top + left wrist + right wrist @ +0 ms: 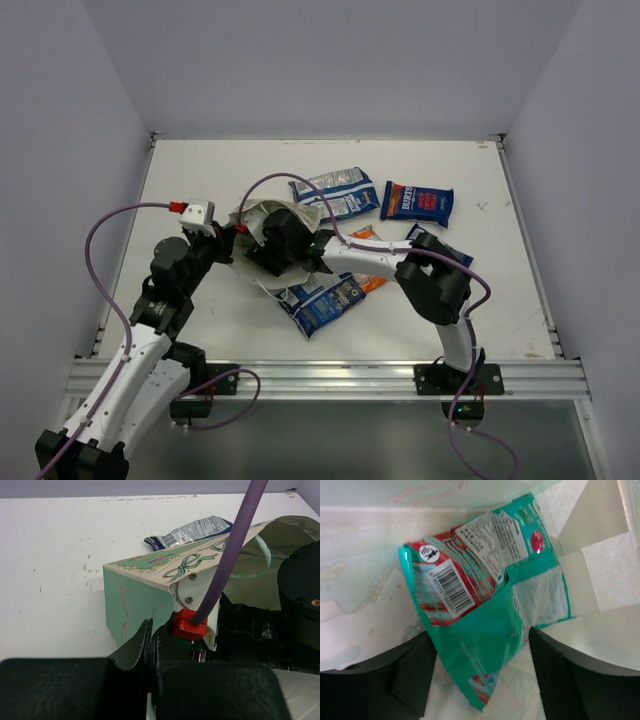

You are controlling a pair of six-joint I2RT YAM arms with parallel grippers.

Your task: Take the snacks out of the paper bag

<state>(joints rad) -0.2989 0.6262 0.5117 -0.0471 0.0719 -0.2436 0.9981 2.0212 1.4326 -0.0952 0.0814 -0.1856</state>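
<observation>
The pale green paper bag [258, 215] lies on its side at mid-table. My left gripper [228, 243] is shut on its edge, seen close in the left wrist view [150, 635] pinching the green paper [132, 600]. My right gripper [265, 248] reaches into the bag's mouth. In the right wrist view it is open [481, 645], its fingers either side of a teal-green packet [485, 615] lying inside the bag [365, 580], not closed on it. Outside lie blue-and-white packets [335, 192] [322, 300], one with a red patch [417, 202], and an orange one [372, 281].
Another blue packet [450, 250] is partly hidden under my right arm. A purple cable [227, 555] crosses the left wrist view in front of the bag. Grey walls close the table at the back and both sides.
</observation>
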